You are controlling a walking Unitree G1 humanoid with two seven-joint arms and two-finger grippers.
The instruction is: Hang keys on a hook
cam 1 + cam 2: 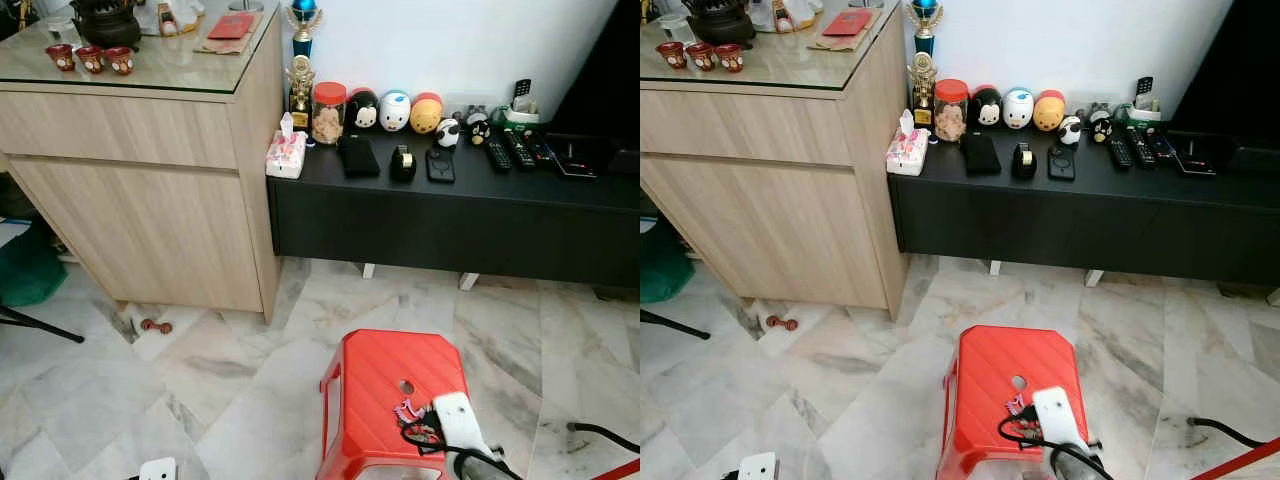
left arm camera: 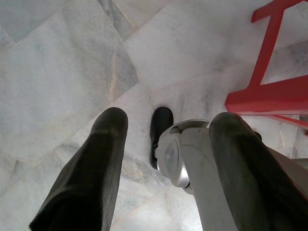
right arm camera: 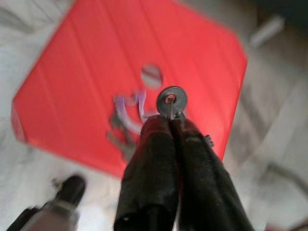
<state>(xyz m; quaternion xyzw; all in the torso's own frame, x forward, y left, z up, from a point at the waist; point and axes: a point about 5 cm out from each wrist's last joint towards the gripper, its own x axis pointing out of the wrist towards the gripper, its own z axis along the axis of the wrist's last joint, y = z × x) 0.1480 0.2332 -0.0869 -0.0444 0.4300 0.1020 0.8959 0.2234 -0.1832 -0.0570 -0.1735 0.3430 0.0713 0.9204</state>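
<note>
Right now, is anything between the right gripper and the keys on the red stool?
No. The right gripper has its fingers shut on the keys, pinched at the fingertips above the red stool. Nothing lies between them. No hook is visible in these views, so the way there cannot be judged.

Over the red stool (image 3: 120, 77), the right wrist view is smeared: the keys (image 3: 126, 122) hanging below the right end effector (image 3: 172, 126) are a purple-grey blur, their number unreadable. In the head views the stool's near edge and the arm above it are cut off by the lower frame edge. Beyond the stool, the small items on the black bench (image 1: 560, 190) are clear enough to identify.
</note>
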